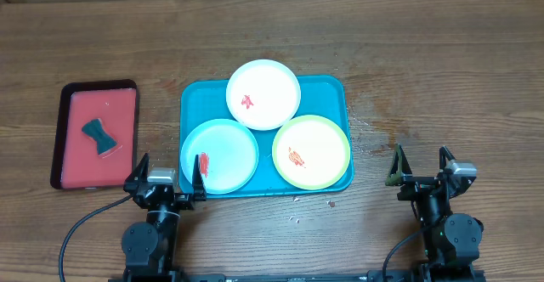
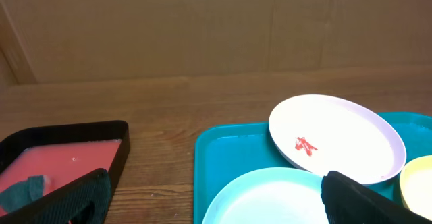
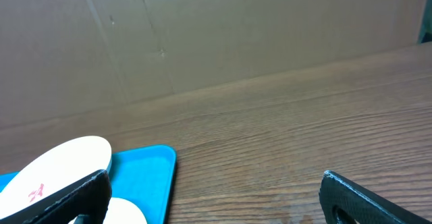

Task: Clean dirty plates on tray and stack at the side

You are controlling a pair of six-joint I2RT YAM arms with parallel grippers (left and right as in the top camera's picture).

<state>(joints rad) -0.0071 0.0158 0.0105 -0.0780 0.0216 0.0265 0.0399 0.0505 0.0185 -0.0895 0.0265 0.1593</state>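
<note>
The turquoise tray [image 1: 194, 97] lies mid-table and holds three plates. The white plate [image 1: 263, 94] with a small red smear sits at the back. The light blue plate [image 1: 219, 156] with a red smear sits front left. The yellow-green plate [image 1: 311, 152] with an orange smear sits front right. My left gripper [image 1: 167, 177] is open and empty at the tray's front left corner. My right gripper [image 1: 420, 170] is open and empty over bare table right of the tray. The left wrist view shows the white plate [image 2: 337, 136], the blue plate [image 2: 270, 198] and the tray [image 2: 223, 150]. The right wrist view shows the tray's corner [image 3: 145, 166].
A dark-rimmed red tray [image 1: 95, 133] at the left holds a dark teal sponge [image 1: 101, 138]; it also shows in the left wrist view [image 2: 61, 158]. A cardboard wall [image 3: 216, 35] stands behind the table. Small crumbs [image 1: 299, 217] lie in front of the turquoise tray.
</note>
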